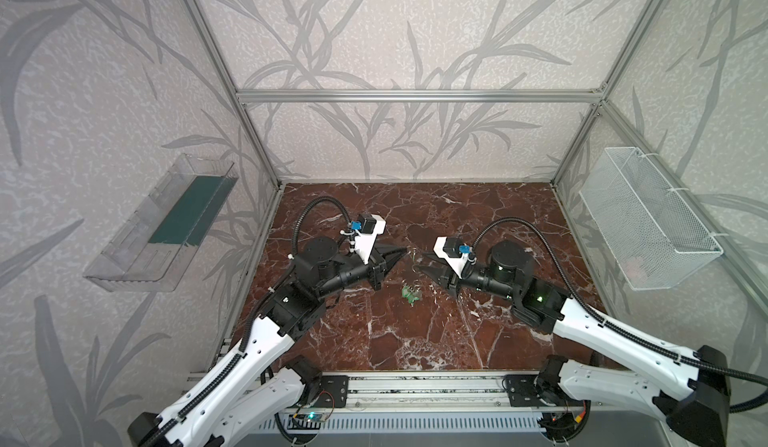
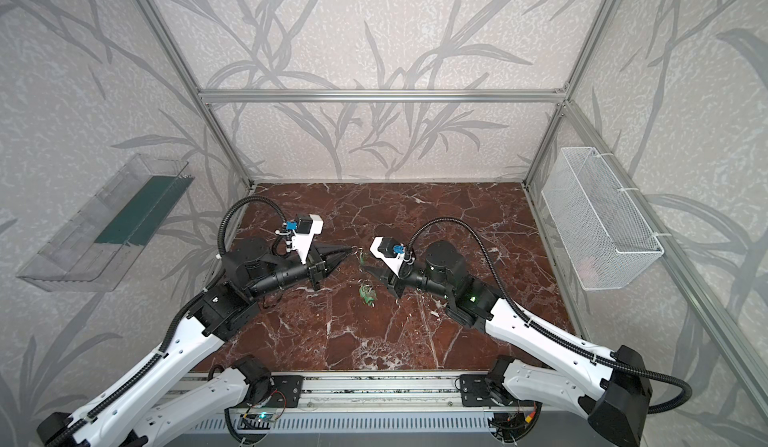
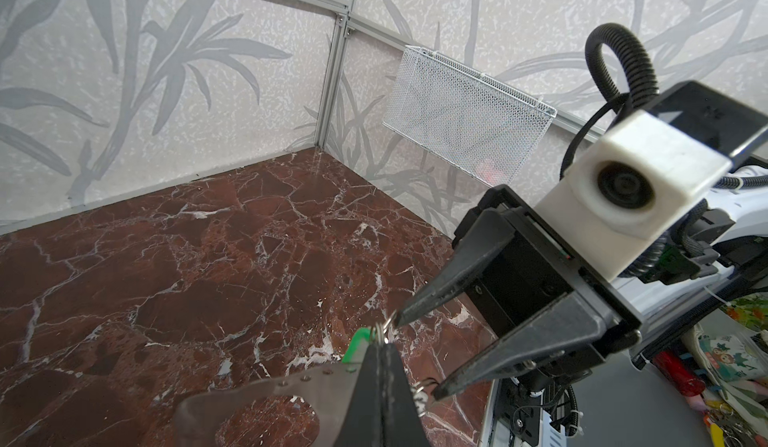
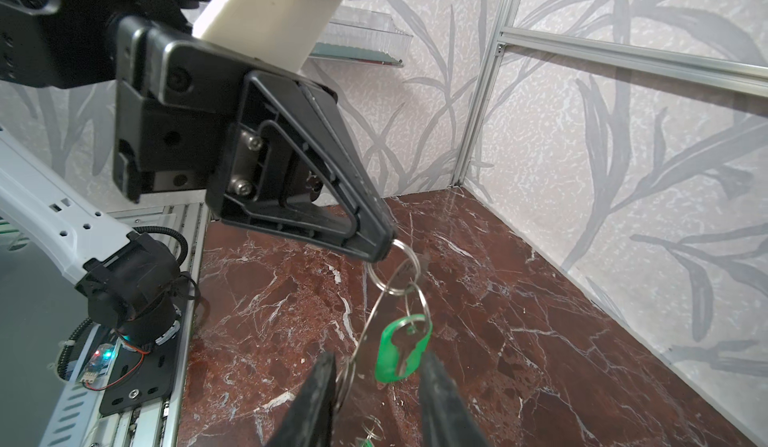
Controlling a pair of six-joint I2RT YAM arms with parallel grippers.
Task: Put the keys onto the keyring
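Left tool (image 3: 380, 355) pinches keyring (image 3: 249, 391), plain only in right wrist view.

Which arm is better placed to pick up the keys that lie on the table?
Right. The right end effector is open and nearer to the keys on the table; the left end effector is shut on the keyring, so it is probably not free.

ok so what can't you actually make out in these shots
- keyring: left wrist view, partly under the shut left gripper.
- loose keys: too small to count in both top views.
- green tag: right wrist view, no label shows; its key hangs in front.
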